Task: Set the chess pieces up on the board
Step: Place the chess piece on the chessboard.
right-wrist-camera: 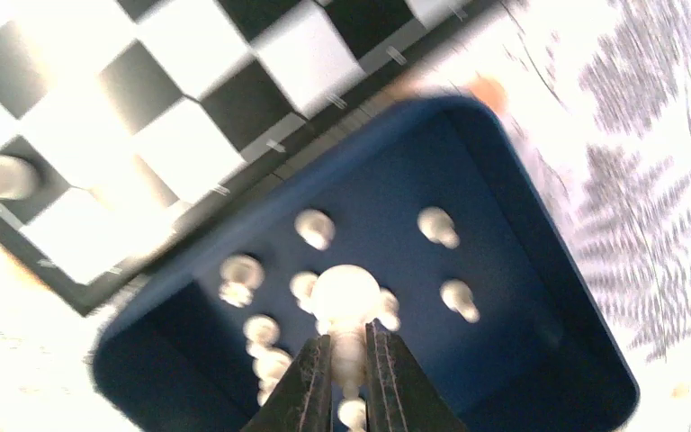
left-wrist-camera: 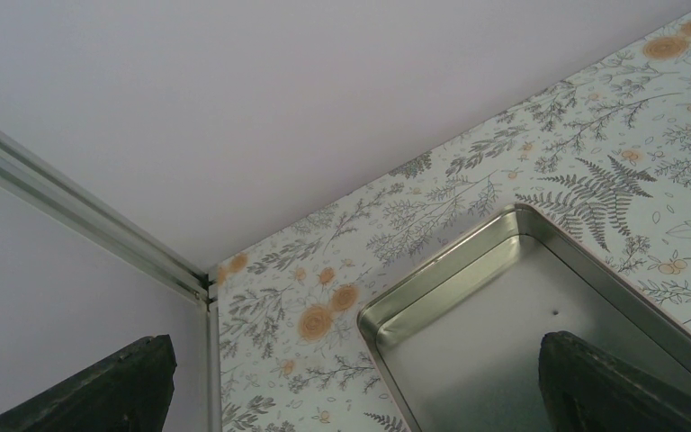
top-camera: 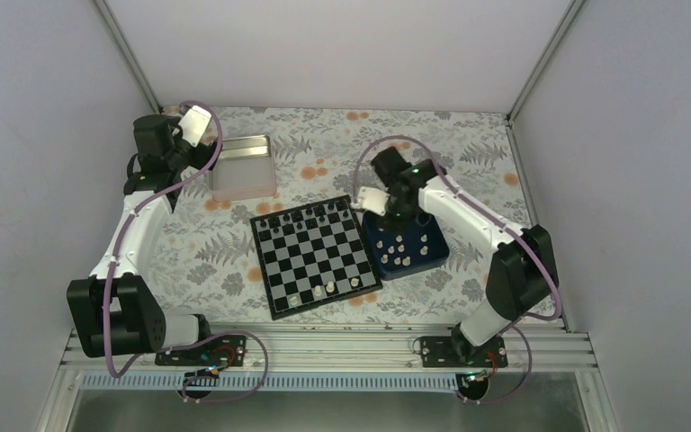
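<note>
The board (top-camera: 311, 253) lies at the table's middle, with black pieces (top-camera: 301, 216) along its far row and a few white chess pieces (top-camera: 329, 290) on its near row. My right gripper (top-camera: 390, 214) hangs over the dark blue tray (top-camera: 437, 243). In the right wrist view the gripper (right-wrist-camera: 349, 340) is shut on a white piece (right-wrist-camera: 349, 297) held above the tray (right-wrist-camera: 513, 270), where several loose white pieces (right-wrist-camera: 438, 225) lie. A corner of the board (right-wrist-camera: 234, 99) shows beyond it. My left gripper (top-camera: 200, 153) is open and empty (left-wrist-camera: 355, 346) over the tin's far left corner.
A silver metal tin (top-camera: 245, 139) stands at the back left, empty in the left wrist view (left-wrist-camera: 522, 342). The enclosure's white walls and metal corner post (left-wrist-camera: 81, 211) stand close behind it. The flowered cloth (top-camera: 468, 144) covers the table.
</note>
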